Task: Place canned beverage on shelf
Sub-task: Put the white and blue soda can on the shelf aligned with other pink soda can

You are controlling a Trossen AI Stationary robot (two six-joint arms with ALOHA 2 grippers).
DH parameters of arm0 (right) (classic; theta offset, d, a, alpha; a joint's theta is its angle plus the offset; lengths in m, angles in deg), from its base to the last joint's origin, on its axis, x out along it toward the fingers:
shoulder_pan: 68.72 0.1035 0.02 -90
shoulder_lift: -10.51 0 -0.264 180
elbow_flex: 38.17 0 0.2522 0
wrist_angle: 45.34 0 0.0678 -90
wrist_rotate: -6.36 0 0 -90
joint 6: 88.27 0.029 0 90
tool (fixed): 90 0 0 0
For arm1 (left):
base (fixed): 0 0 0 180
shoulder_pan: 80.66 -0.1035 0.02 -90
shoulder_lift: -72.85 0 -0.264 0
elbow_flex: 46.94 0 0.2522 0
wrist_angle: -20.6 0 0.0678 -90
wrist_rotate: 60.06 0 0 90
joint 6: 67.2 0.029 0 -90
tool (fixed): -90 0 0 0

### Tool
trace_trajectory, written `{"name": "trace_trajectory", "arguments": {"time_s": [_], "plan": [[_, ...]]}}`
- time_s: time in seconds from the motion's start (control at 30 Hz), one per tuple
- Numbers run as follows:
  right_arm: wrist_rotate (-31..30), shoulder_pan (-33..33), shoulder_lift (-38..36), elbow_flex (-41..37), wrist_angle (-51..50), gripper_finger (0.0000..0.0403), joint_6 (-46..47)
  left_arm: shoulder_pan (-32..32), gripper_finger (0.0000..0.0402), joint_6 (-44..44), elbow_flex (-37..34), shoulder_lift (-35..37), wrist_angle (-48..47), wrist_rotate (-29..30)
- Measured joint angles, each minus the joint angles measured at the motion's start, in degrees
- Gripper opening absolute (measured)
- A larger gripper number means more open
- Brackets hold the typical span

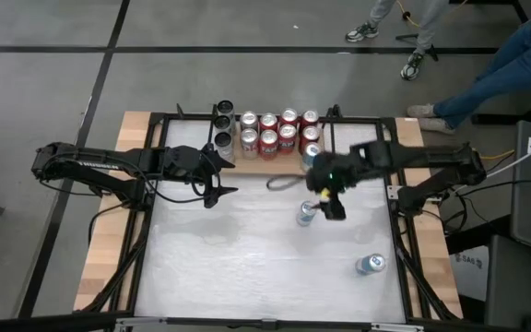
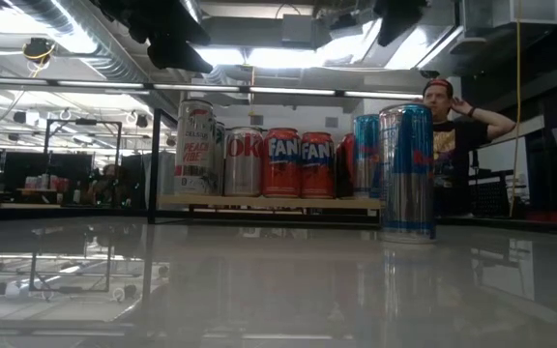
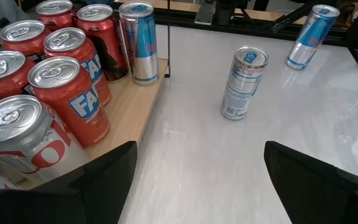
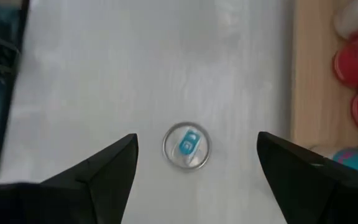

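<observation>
The shelf (image 1: 275, 164) is a light-wood board at the table's far middle, with several red and silver cans (image 3: 67, 93) standing on it and a blue can (image 1: 312, 152) at its right end. A slim blue-and-silver canned beverage (image 1: 305, 214) stands upright on the white table in front of the shelf. My right gripper (image 1: 318, 203) hangs open above this can (image 4: 186, 146), pointing steeply down with its fingers well clear on either side. My left gripper (image 1: 229, 177) waits open in the air left of the shelf (image 3: 135, 106), with nothing between its fingers.
A second slim blue can (image 1: 370, 265) stands on the table nearer the front right. Dark cans (image 1: 223, 124) stand at the shelf's left end. Black frame rails (image 1: 155, 120) border the table. People stand beyond the far edge (image 1: 487, 83).
</observation>
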Motion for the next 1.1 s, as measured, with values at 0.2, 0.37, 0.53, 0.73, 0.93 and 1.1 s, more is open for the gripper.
{"name": "trace_trajectory", "arguments": {"time_s": [0.2,0.37,0.53,0.73,0.93,1.1], "plan": [[-5.6,6.9,0.09,-2.92,0.21,0.0319,-4.85,0.0,0.0345,-0.02,0.0,0.02,0.0,0.0],[-5.64,7.79,0.11,-7.09,2.02,0.0319,-8.93,0.05,0.0345,-0.41,0.0,0.0,0.3,-0.02],[-5.9,6.87,0.11,-11.17,6.88,0.0319,-12.4,0.98,0.0345,-2.12,0.0,0.01,4.81,-0.23],[-5.58,6.55,0.12,-15.27,11.07,0.0319,-15.1,3.75,0.0345,-3.3,0.0,1.14,11.67,-0.24],[-5.57,6.52,0.11,-17.9,13.46,0.0319,-16.57,4.39,0.0345,-3.29,0.0,10.49,7.77,-0.22],[-5.61,6.52,0.11,-18.51,14.21,0.0319,-17.33,4.39,0.0345,-2.95,0.07,21.57,-1.25,1.45]]}}
